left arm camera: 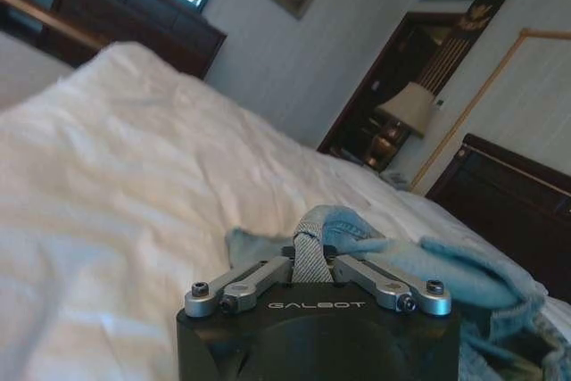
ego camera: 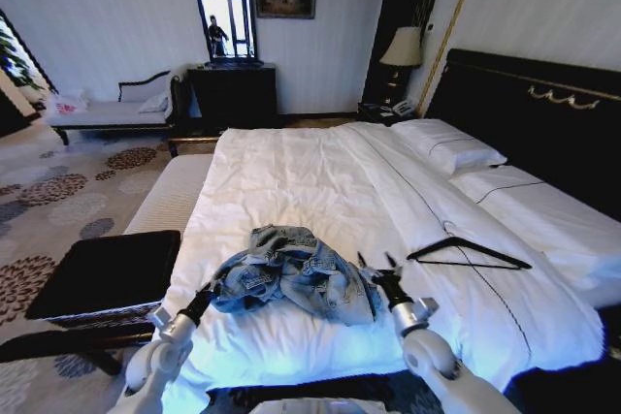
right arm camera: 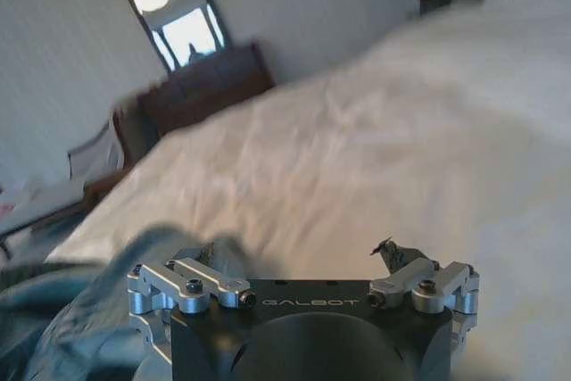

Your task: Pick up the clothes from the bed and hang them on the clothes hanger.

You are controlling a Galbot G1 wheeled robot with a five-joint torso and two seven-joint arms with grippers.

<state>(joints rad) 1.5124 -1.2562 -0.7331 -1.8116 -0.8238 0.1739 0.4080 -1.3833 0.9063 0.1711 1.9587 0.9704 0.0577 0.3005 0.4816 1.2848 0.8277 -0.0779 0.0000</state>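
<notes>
A: Where are the clothes?
B: The denim jacket (ego camera: 291, 273) lies crumpled in a heap on the bed (ego camera: 320, 172), near the foot edge, on the white sheet.

A: And the clothes hanger?
B: The black hanger (ego camera: 469, 252) lies flat on the sheet, to the robot's right of the jacket and apart from it, closer to the pillows (ego camera: 448, 144) and the dark headboard (ego camera: 543, 113).

A: Left pincer?
B: The left pincer (ego camera: 207, 294) sits at the jacket's left edge, touching the cloth. In the left wrist view its fingers (left arm camera: 259, 272) are drawn close together on a pale strip of denim, so it is closed on the jacket.

A: Right pincer?
B: The right pincer (ego camera: 376, 265) is at the jacket's right edge, just beside the fabric. Its two fingers stand spread apart in the head view; in the right wrist view the linkages (right arm camera: 192, 278) are splayed wide, with blue cloth at one side. It holds nothing that I can see.

A: Surroundings?
B: A dark bench (ego camera: 107, 273) stands beside the bed on the robot's left, on patterned carpet. A lamp (ego camera: 404, 47) stands by the headboard.
</notes>
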